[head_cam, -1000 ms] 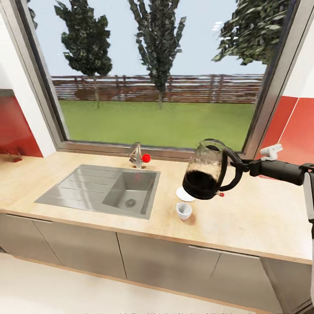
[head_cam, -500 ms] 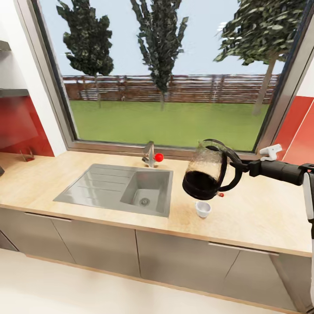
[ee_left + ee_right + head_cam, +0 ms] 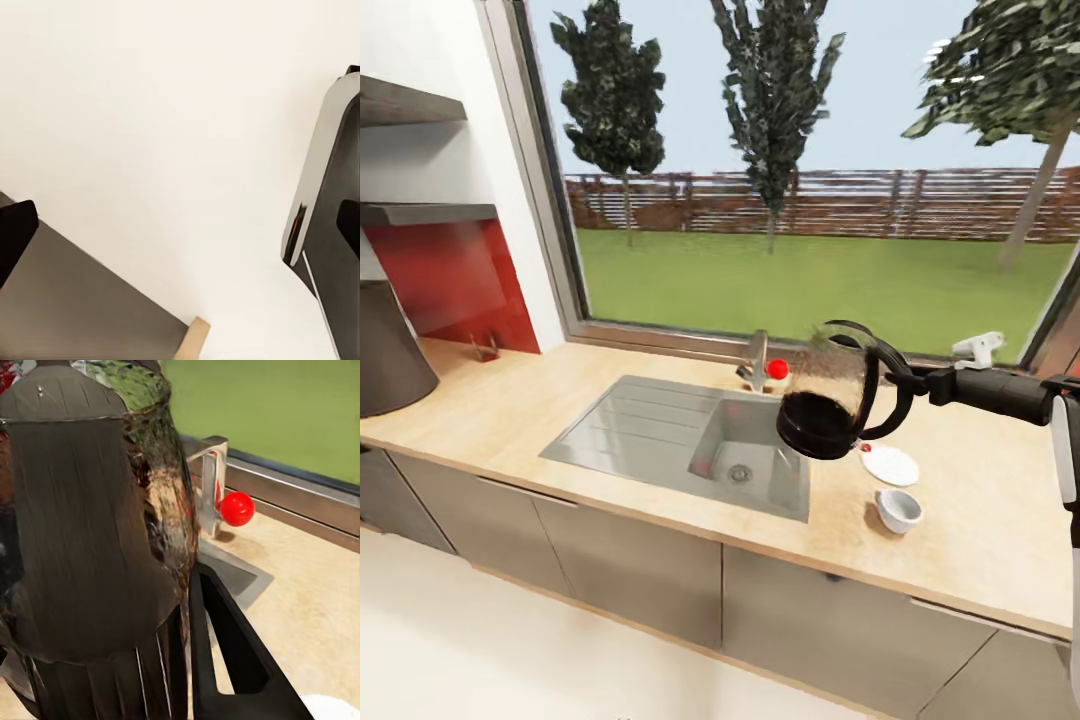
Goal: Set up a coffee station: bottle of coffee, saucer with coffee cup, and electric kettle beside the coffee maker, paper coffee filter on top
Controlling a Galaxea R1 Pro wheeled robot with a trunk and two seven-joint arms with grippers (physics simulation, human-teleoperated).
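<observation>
Item: electric kettle (image 3: 830, 392) | held aloft by its handle in the right gripper (image 3: 905, 378), clamped shut on it (left gripper's state cannot be told) | saucer (image 3: 890, 465) and coffee cup (image 3: 898, 510) just below gripper, on countertop (image 3: 980, 530), cup beside saucer, not on it | judged: kettle in transit; cup, filter, bottle pending.

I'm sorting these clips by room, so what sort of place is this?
A simulated home kitchen, it seems: a wooden countertop with an inset steel sink and faucet under a large window facing a lawn, with a coffee cup beside the sink.
</observation>
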